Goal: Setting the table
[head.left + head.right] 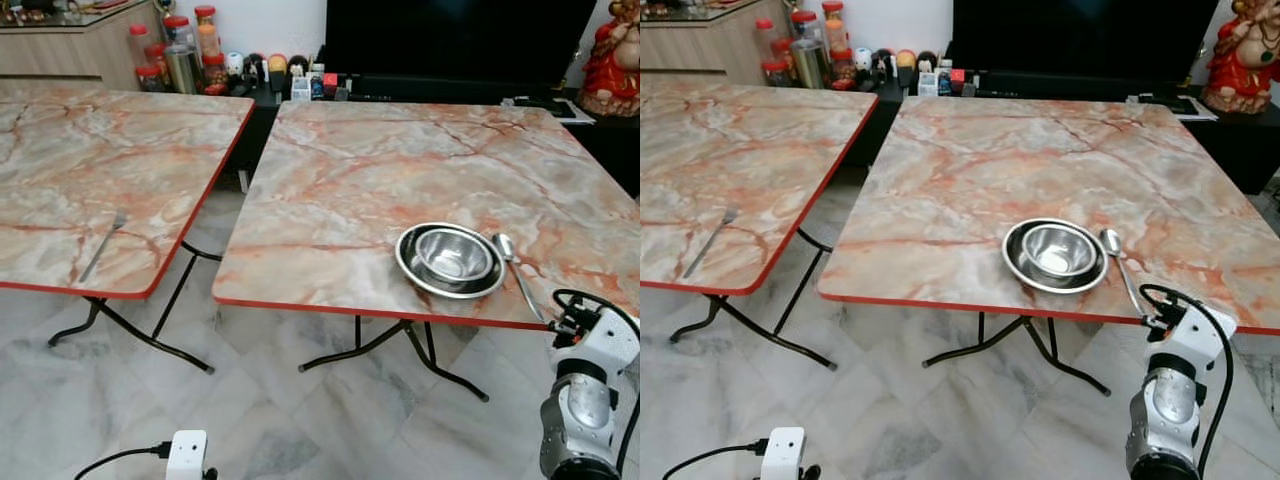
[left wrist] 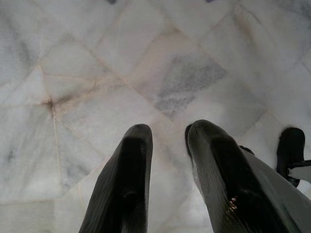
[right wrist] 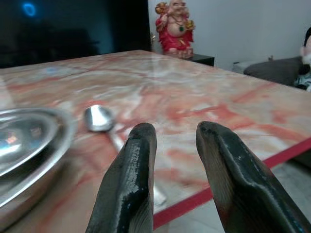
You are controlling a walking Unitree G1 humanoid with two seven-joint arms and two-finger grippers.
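Two marble-patterned folding tables with red edging stand side by side on a pale marble floor (image 1: 300,420). On the right tabletop (image 1: 400,170), near its front edge, a steel bowl (image 1: 455,254) sits nested inside a wider steel plate (image 1: 412,268). A spoon (image 1: 513,266) lies just beside them on the right (bowl end away from the robot, handle reaching the table's edge). A fork (image 1: 101,247) lies alone on the left tabletop (image 1: 90,170). The right gripper (image 3: 175,145) hovers at the table's front edge beside the spoon handle, fingers (image 3: 131,184) slightly parted and empty. The left gripper (image 2: 167,145) points down at the floor, fingers (image 2: 126,179) narrowly apart, holding nothing.
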